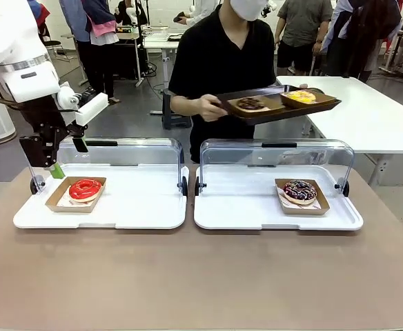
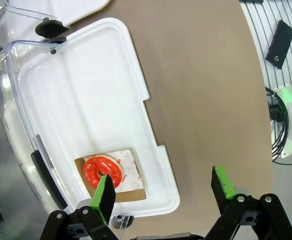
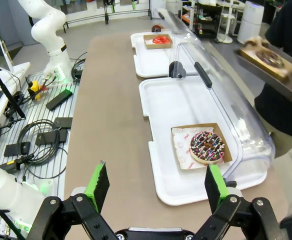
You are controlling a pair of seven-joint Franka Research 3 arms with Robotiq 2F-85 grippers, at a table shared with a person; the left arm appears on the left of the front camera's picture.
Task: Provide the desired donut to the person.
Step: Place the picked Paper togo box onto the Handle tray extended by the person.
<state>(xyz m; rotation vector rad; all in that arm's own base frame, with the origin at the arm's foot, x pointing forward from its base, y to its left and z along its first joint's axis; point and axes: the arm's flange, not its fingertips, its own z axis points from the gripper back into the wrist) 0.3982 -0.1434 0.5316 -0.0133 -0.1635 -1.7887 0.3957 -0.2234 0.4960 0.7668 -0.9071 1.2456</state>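
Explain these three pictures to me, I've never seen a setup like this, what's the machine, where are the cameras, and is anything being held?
Two white robot arms share a table with a person. One camera looks across the table; the other two sit on the arms' wrists, looking along the green-padded fingers. The left gripper hovers open above a red donut in a white tray. The right gripper is open too, near a chocolate sprinkled donut. Neither holds anything. The person holds a dark tray already carrying two donuts.

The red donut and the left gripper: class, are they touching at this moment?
Apart. In the front view the left gripper hangs open above and to the left of the red donut, with bare white tray visible between its fingertips and the donut's cardboard holder.
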